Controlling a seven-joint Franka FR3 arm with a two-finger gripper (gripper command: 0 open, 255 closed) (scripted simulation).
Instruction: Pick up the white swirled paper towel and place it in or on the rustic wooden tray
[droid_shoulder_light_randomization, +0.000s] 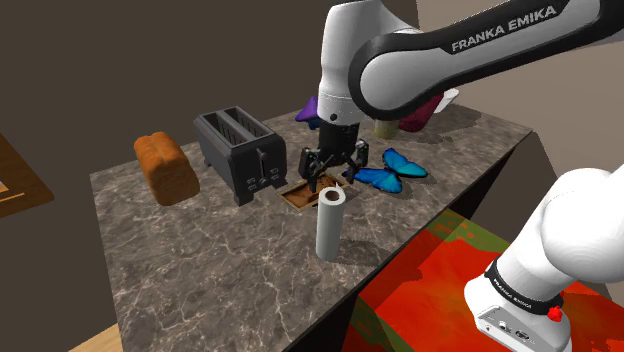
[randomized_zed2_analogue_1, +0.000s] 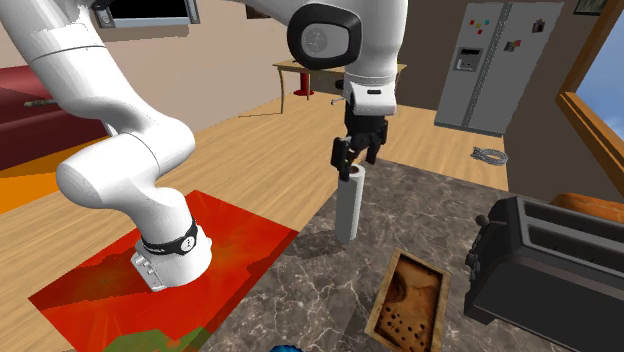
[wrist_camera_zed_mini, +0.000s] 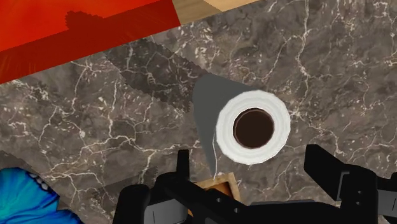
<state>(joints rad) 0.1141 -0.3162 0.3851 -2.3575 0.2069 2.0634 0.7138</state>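
The paper towel roll (droid_shoulder_light_randomization: 330, 222) is white with a dark core and stands upright on the marble counter, near the edge facing the red rug. From the hand its round top (wrist_camera_zed_mini: 252, 127) lies just ahead of the fingers. My gripper (droid_shoulder_light_randomization: 330, 168) hangs a little above the roll (randomized_zed2_analogue_1: 348, 205), open and holding nothing. Both black fingers (wrist_camera_zed_mini: 331, 168) stand wide apart and touch nothing. The brown wooden tray (droid_shoulder_light_randomization: 303, 194) lies flat on the counter between the roll and the toaster, and it is seen lengthwise in the second exterior view (randomized_zed2_analogue_1: 408, 300).
A black toaster (droid_shoulder_light_randomization: 240, 152) stands just beyond the tray, with a bread loaf (droid_shoulder_light_randomization: 165, 168) further to the shoulder view's left. A blue butterfly figure (droid_shoulder_light_randomization: 392, 170) lies to the tray's right. A purple object (droid_shoulder_light_randomization: 311, 110) and other items sit at the counter's far end.
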